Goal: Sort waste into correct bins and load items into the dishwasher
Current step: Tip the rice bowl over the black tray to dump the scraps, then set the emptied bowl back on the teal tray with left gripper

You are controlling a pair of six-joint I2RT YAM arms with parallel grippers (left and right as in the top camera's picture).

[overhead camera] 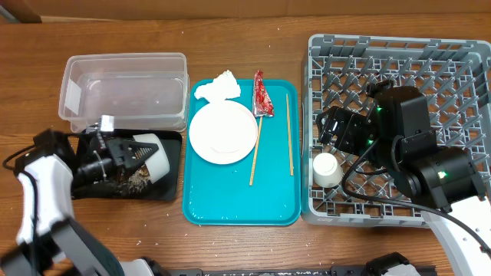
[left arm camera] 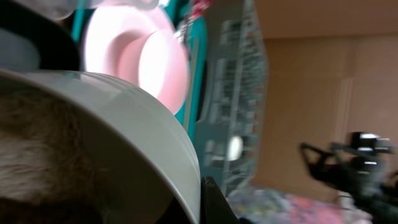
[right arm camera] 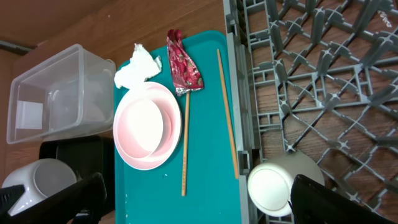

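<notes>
Across the brown wooden counter point(overhead camera: 245, 31), a clear tub point(overhead camera: 123, 57) sits far left with a black tray point(overhead camera: 173, 185) on its near side. A teal tray point(overhead camera: 238, 195) lies in the middle and a grey rack point(overhead camera: 399, 54) fills the right. Over the black tray the left pincer point(overhead camera: 130, 151) grips a white bowl point(overhead camera: 153, 157) by its rim, tipped on its side, above rice and brown scraps point(overhead camera: 138, 180). The teal tray holds a pale pink plate point(right arm camera: 173, 124) carrying a pink bowl point(right arm camera: 143, 124). A crumpled tissue point(overhead camera: 219, 87) and a red wrapper point(overhead camera: 262, 96) lie at its far edge, with two chopsticks point(overhead camera: 289, 134) on the plate's right. A small white cup point(overhead camera: 327, 169) rests in the rack's near-left corner. The right pincer point(overhead camera: 331, 129) hangs over the rack, fingers wide apart.
</notes>
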